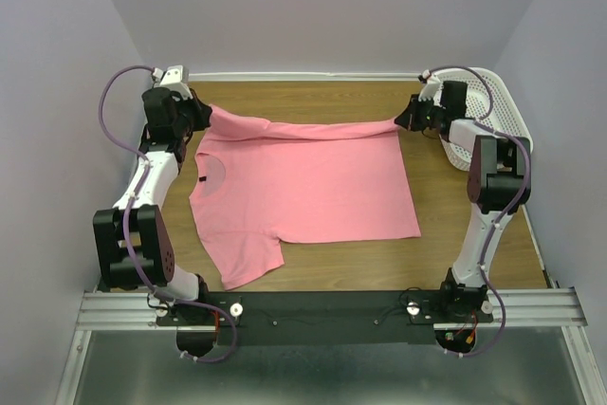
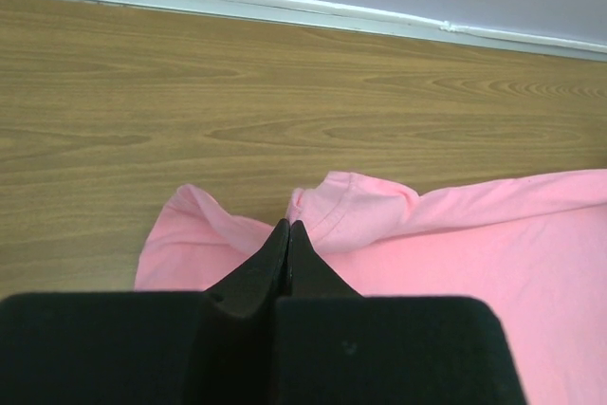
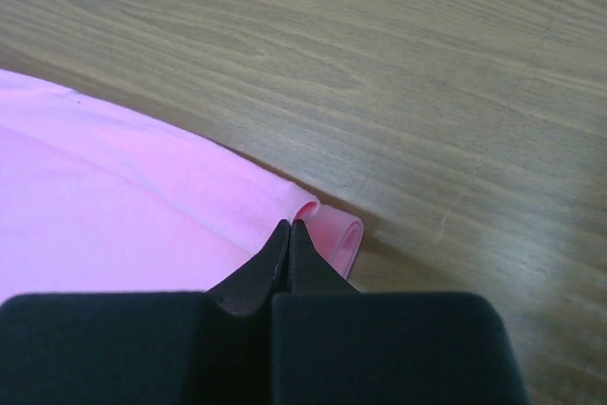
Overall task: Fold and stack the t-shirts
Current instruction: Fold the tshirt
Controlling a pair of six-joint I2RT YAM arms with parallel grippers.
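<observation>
A salmon-pink t-shirt (image 1: 303,187) lies on the wooden table, neck to the left. Its far edge is lifted and stretched taut between both grippers. My left gripper (image 1: 202,118) is shut on the far left part of the shirt near the sleeve (image 2: 360,215); its jaws are closed together with cloth bunched at the tips (image 2: 288,227). My right gripper (image 1: 406,119) is shut on the far right corner of the shirt, where the hem (image 3: 322,220) folds over at the tips (image 3: 289,227). The near sleeve (image 1: 251,263) lies flat on the table.
A white perforated plastic basket (image 1: 503,116) stands at the far right, behind the right arm. A white strip (image 2: 285,9) runs along the table's far edge at the wall. Bare wood (image 1: 474,253) shows right of the shirt.
</observation>
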